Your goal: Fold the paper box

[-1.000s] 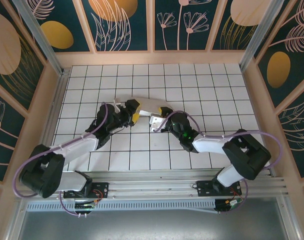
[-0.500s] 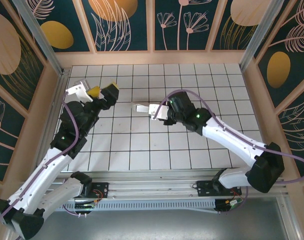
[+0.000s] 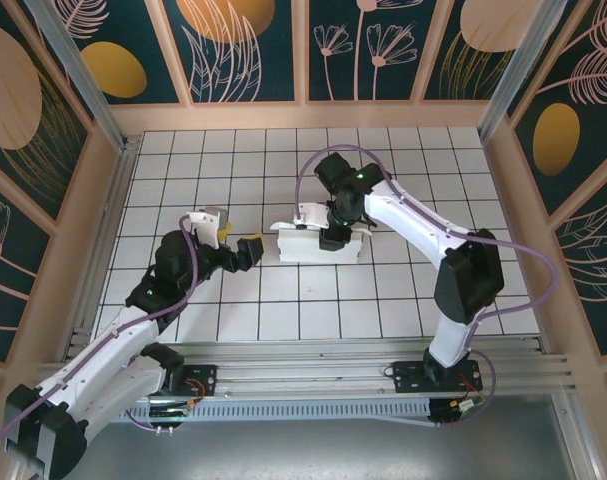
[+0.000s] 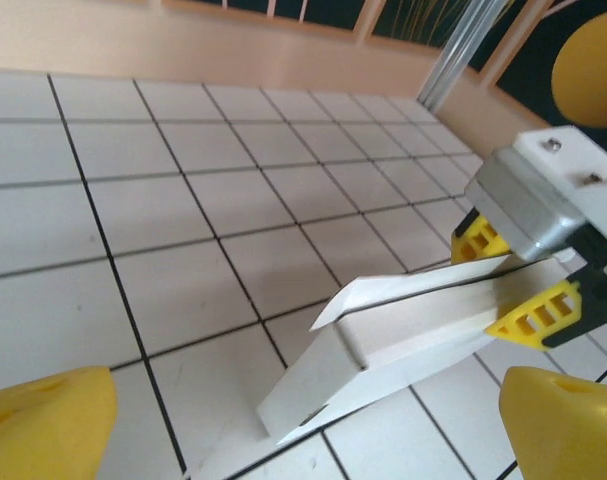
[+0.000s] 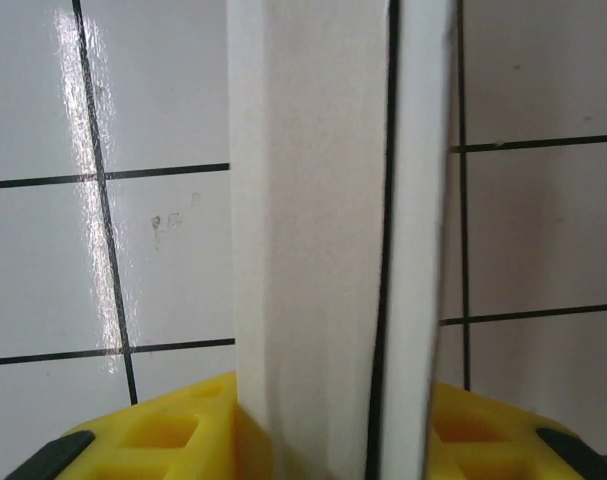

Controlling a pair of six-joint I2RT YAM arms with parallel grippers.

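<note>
Counted: two arms [image 3: 113, 340], two grippers, four yellow pads [image 4: 45, 420], one paper box [image 3: 301, 248].

At left: left gripper [image 3: 237, 242] gapes wide, holds nothing, points toward the box's left end from just beside it without touching. Seen from the left wrist, shows one pad at each lower corner with bare tile between.

At centre: the box, near the middle of the table [image 3: 403, 160]. White and unmarked, long side running left to right, partly folded, with one thin flap [image 4: 413, 288] parted slightly from the slab beneath.

On its right part: right gripper [image 3: 333, 232] reaches in from the far side and pinches the box, jaws part open around its thickness. Seen from the right wrist, presses a pad against the white panels on either side.

Surface: one table of white tiles ruled by dark lines, glossy enough to catch a streak of light.

Around it: peach-framed walls [image 3: 248, 50] on three sides, dark teal panels with gold discs and pale line-drawn leaves and flowers, two metal posts [image 3: 78, 70] at the far corners, a metal rail [image 3: 303, 375] along the near edge
</note>
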